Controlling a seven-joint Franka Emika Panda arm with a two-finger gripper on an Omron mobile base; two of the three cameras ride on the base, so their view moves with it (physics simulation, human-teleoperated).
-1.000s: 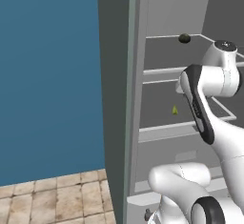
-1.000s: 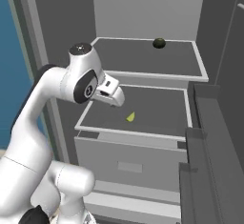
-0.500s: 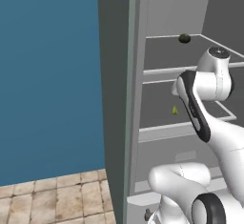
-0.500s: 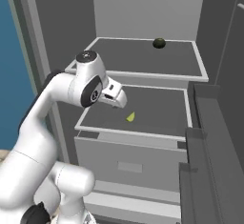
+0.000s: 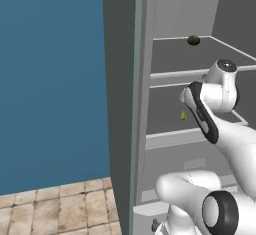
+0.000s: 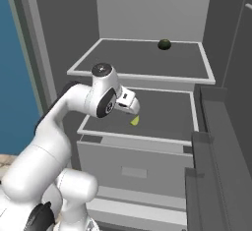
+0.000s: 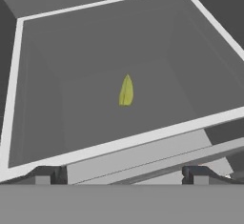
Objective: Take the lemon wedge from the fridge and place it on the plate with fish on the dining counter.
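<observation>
The fridge (image 5: 144, 84) stands open, dark grey inside with pale-edged shelves. The lemon wedge (image 6: 134, 121), tiny and yellow-green, lies on the lower shelf (image 6: 140, 139). It also shows in the left base view as the lemon wedge (image 5: 183, 115). My gripper (image 6: 133, 108) hangs just above and left of the wedge, over the shelf's front part. In the hand view the lemon wedge (image 7: 126, 90) lies straight ahead beyond the shelf rim (image 7: 143, 139), and my gripper (image 7: 123, 175) is open with nothing between its fingertips (image 7: 50, 174). The plate with fish and the dining counter are out of view.
A dark olive ball (image 6: 164, 44) sits at the back of the upper shelf (image 6: 142, 76). A closed drawer front (image 6: 133, 166) lies under the lower shelf. The fridge door (image 6: 219, 171) juts out at the right. A blue wall (image 5: 50, 79) and tiled floor (image 5: 55, 211) lie to the left.
The arm has swung forward and down into the fridge, bringing the hand closer to the lemon wedge. The wedge and the ball have not moved. The jaws stay wide.
</observation>
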